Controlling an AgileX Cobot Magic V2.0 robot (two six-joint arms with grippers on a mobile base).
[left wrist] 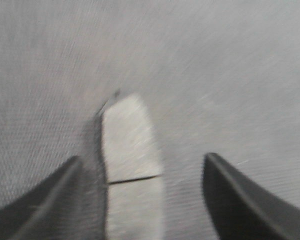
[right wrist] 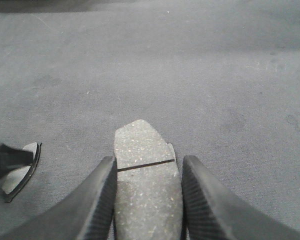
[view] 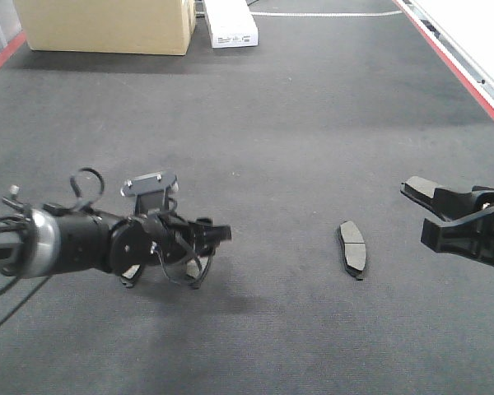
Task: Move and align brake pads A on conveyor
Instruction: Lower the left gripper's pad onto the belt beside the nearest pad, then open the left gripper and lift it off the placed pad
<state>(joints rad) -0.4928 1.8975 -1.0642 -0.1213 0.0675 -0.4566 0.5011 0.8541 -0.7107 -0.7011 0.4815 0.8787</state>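
Two arms are in play over the charcoal, carpet-textured conveyor belt (view: 296, 148), so let's go round the views.

From the front view, the left end effector (view: 199, 248) hangs low near the belt, with a dark-grey brake pad (view: 196, 266) just visible under its fingers. A second flat grey oblong pad (view: 353, 248) lies free on the belt, between the two arms. On the right, the right end effector (view: 445, 216) carries another pad (view: 421, 187) poking out past its fingertips. A tan cardboard box (view: 107, 25) and a white box (view: 230, 23) sit far back, well clear.

Left wrist view: blurred, so the arm looks to be in motion. The fingers are spread wide and a pale grooved pad (left wrist: 130, 165) sits between them, close to the left finger (left wrist: 45, 200) and apart from the right one. The risk as I see it: closing from here would push the pad sideways before it is gripped, skewing it.

Right wrist view: sharp. The fingers (right wrist: 95, 200) are pinching a grooved grey pad (right wrist: 145, 185) from both sides, its tip jutting forward. The hold is on smooth edges, so the pad could pivot or slip on release and land out of line with the others.
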